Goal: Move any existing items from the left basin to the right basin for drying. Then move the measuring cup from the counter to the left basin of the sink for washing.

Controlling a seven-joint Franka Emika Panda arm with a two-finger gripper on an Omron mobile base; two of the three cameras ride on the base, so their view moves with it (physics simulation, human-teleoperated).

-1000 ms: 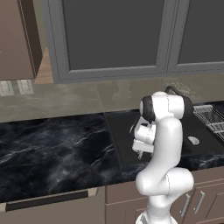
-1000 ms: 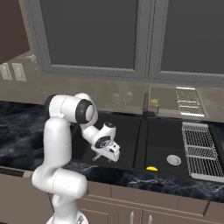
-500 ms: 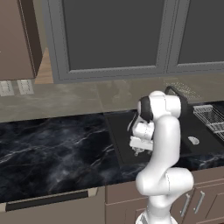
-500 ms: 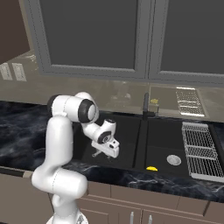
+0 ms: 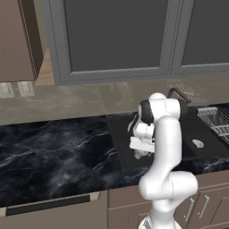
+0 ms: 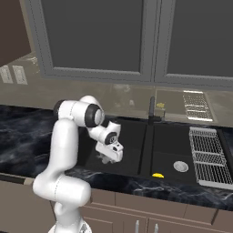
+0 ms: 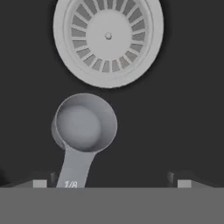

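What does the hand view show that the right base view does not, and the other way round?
Hand view: the measuring cup lying near the drain, its handle toward the camera. Right base view: the yellow lump in the right basin, the faucet, the dish rack. Both: the black left basin and the open pincer above it.

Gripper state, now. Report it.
Gripper: open, jaws wide apart, holding nothing; it hangs over the small pale grey measuring cup lying in the black left basin beside the round silver drain.
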